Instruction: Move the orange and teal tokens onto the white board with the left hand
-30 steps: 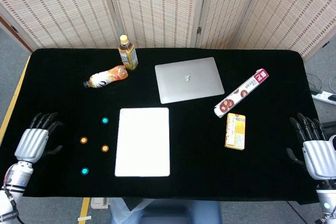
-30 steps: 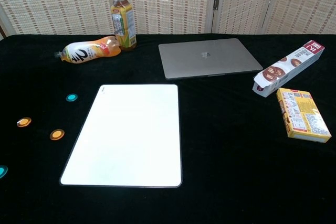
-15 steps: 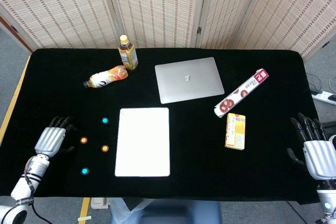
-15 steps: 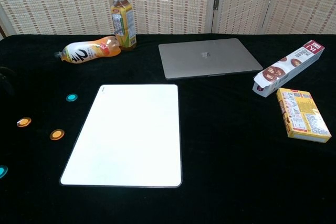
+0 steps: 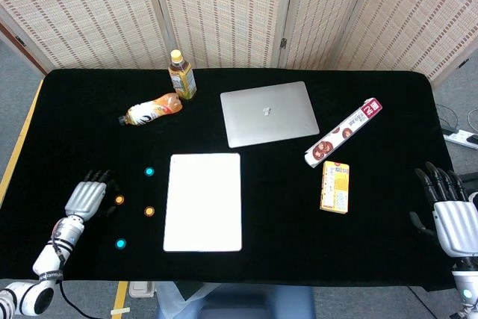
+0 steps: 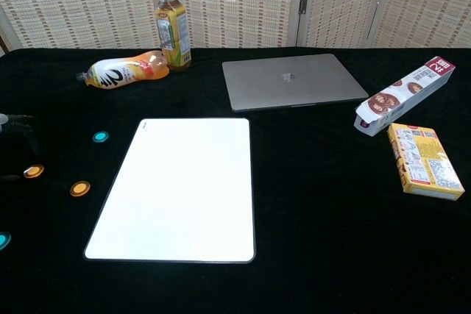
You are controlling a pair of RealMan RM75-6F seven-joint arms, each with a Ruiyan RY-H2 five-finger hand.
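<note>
Two orange tokens [image 5: 119, 199] [image 5: 149, 211] and two teal tokens [image 5: 149, 172] [image 5: 121, 244] lie on the black cloth left of the white board [image 5: 203, 201]. In the chest view the orange tokens [image 6: 33, 171] [image 6: 79, 189] and teal tokens [image 6: 100, 137] [image 6: 3, 240] show at the left, beside the board [image 6: 180, 189]. My left hand [image 5: 88, 195] is open down at the cloth just left of the leftmost orange token, fingers pointing away; only its fingertips [image 6: 15, 120] show in the chest view. My right hand [image 5: 451, 214] hovers open at the table's right edge.
A grey laptop [image 5: 268, 113] lies shut behind the board. An upright tea bottle [image 5: 181, 75] and a toppled orange bottle [image 5: 151, 109] are at the back left. A long snack box [image 5: 343, 133] and a yellow box [image 5: 335, 187] lie to the right.
My left hand has moved right and inward from the table's left edge, ending close beside the leftmost orange token. The right hand and all tokens have stayed put.
</note>
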